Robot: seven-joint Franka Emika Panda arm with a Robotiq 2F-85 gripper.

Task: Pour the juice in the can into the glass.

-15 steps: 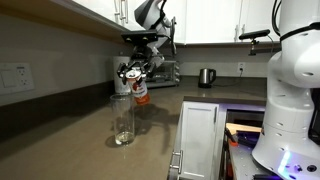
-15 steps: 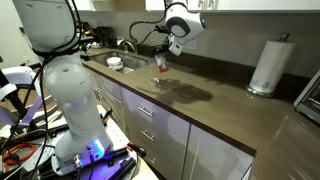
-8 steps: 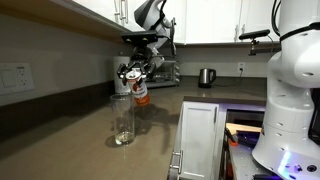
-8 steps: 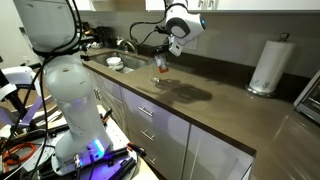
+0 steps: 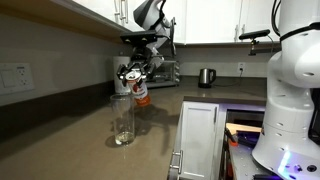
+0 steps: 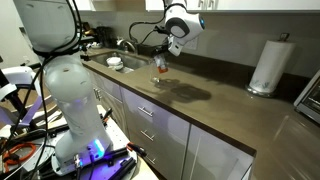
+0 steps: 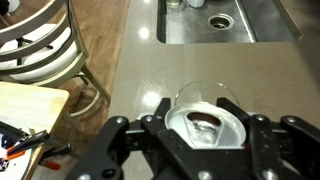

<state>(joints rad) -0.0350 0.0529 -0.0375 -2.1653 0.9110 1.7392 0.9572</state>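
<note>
End effector (image 5: 132, 78) clamped round the can (image 5: 139, 93), which hung just above the glass (image 5: 123, 122) on the worktop (image 5: 70, 145). In wrist view, can top sat beside glass rim, probably lined up for tipping. Glass looked empty, so juice presumably inside can.

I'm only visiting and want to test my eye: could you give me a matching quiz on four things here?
1 can
2 glass
3 kettle
4 paper-towel roll

a clear, standing on the counter
b white, upright
c held in the gripper
d shiny steel

Pairs: 1c, 2a, 3d, 4b.
</note>
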